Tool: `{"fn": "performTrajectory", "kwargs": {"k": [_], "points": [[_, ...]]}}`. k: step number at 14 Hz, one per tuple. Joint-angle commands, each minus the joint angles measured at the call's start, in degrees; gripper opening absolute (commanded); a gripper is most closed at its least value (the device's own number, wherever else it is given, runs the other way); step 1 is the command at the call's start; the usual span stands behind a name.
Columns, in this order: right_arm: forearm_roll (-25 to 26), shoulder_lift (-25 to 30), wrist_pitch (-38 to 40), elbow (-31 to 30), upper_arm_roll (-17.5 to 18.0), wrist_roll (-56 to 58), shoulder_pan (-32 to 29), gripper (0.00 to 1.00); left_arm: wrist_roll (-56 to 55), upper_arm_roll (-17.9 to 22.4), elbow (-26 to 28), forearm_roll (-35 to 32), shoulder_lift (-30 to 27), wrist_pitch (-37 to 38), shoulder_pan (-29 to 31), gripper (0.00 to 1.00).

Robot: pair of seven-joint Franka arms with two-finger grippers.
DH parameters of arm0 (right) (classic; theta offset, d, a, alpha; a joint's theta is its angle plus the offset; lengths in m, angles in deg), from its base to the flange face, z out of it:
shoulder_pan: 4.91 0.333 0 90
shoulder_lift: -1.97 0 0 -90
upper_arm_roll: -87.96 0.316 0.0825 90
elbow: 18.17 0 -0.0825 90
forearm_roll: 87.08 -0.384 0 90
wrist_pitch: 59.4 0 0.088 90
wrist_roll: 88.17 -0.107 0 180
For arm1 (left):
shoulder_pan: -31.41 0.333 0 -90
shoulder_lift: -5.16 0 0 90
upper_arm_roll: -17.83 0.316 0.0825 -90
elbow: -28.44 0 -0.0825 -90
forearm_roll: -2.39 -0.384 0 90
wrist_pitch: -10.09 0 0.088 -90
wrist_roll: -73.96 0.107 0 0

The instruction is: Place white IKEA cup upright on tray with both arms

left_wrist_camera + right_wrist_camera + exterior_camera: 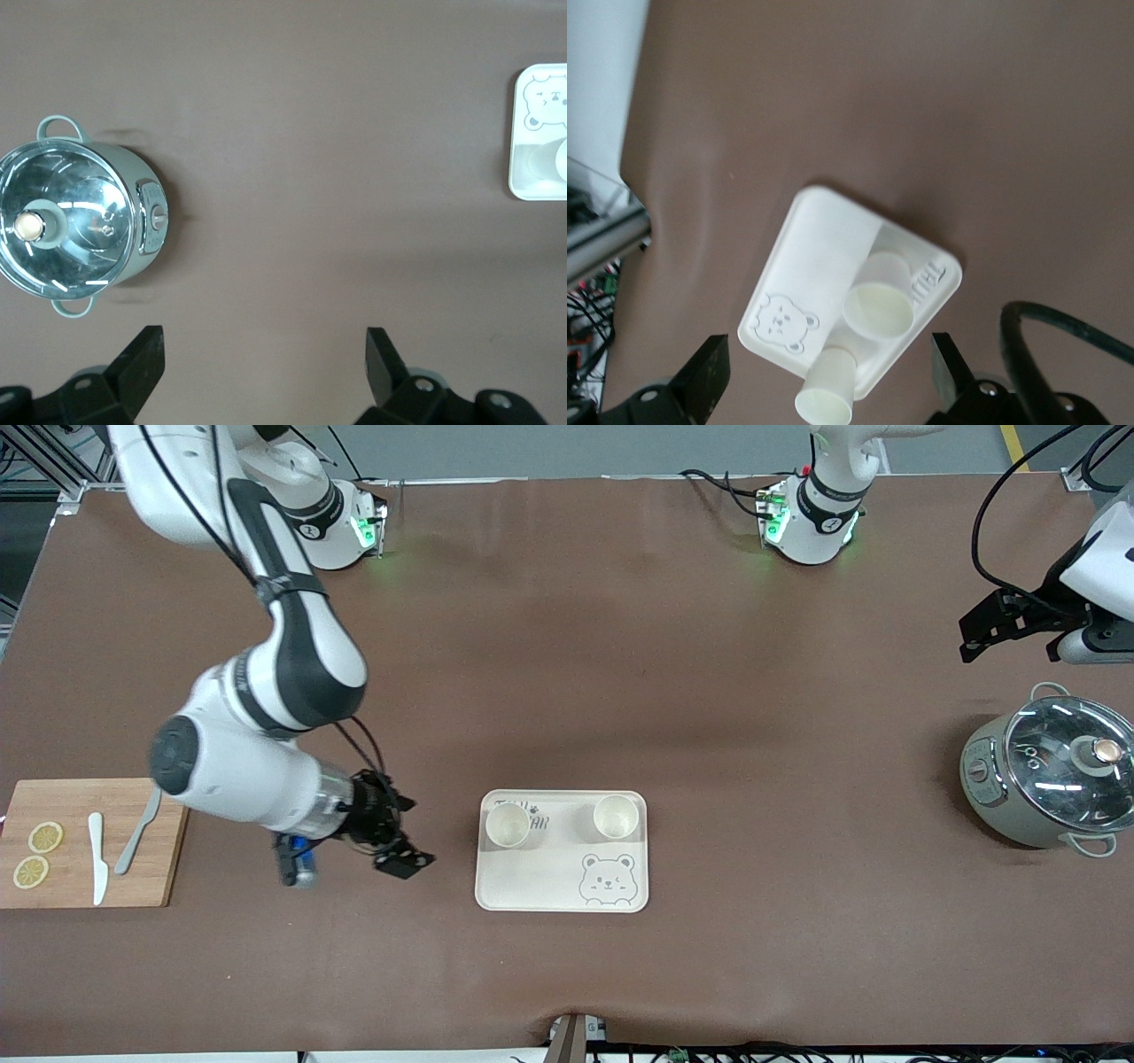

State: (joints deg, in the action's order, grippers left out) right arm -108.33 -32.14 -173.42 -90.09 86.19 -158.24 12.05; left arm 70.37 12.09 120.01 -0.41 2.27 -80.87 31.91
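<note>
The white plastic cups [508, 825] [616, 816] stand upright along the top edge of the cream bear-face tray [563, 886], low centre of frame, so with your right gripper [396, 841] open beside it and left gripper [1010, 627] open at upper right, a careless sweep past could topple one.

The brown table [567, 691] is carrying the cream bear-face tray [549, 886] near the front camera, a bamboo cutting board [71, 886] lying toward the right arm's end, and a lidded grey-green pot [1045, 779] sitting toward the left arm's end.
</note>
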Motion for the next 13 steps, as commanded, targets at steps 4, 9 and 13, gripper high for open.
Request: {"fn": "performTrajectory", "kwargs": {"k": [4, 9, 13], "points": [[12.8, 8.9, 9.6, -0.9, 0.5, 12.7, -2.3, 1.0, 1.0, -0.3, -0.5, 1.1, -0.7, 2.1, -0.5, 1.0], [13.3, 15.6, 20.8, -1.2, 0.2, 31.4, -6.4, 1.0, 1.0, -0.9, -1.3, 1.1, -0.8, 2.1, -0.3, 1.0], [15.7, 20.8, 27.4, -1.5, 0.2, 42.4, -10.5, 1.0, 1.3, -0.4, -2.4, 1.2, -0.6, 2.1, 0.0, 1.0]]}}
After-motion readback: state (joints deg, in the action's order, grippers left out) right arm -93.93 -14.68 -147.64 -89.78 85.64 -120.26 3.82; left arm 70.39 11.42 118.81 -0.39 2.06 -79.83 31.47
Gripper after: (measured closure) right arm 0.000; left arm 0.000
